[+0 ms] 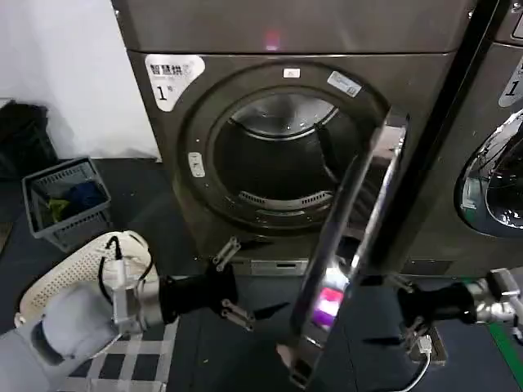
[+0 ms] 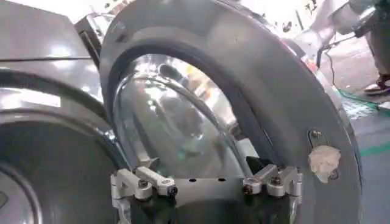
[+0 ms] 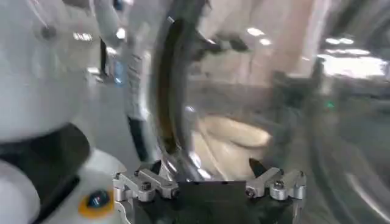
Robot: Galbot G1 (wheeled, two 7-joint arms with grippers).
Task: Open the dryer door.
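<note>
The dryer door (image 1: 353,245) stands swung wide open and shows edge-on in the head view, hinged at the right of the dark drum opening (image 1: 278,155). My left gripper (image 1: 237,286) is open, low in front of the dryer and left of the door. It faces the door's grey inner face (image 2: 286,103) and bulging glass (image 2: 177,122), with nothing between its fingers (image 2: 152,179). My right gripper (image 1: 402,310) is open on the door's other side, close to its outer chrome ring (image 3: 164,91); its fingers (image 3: 149,182) hold nothing.
A grey laundry basket (image 1: 65,200) with clothes stands on the floor at the left. A white perforated basket (image 1: 69,278) lies by my left arm. A second machine (image 1: 490,180) stands to the right. A pale wad (image 2: 324,163) sticks to the door's inner rim.
</note>
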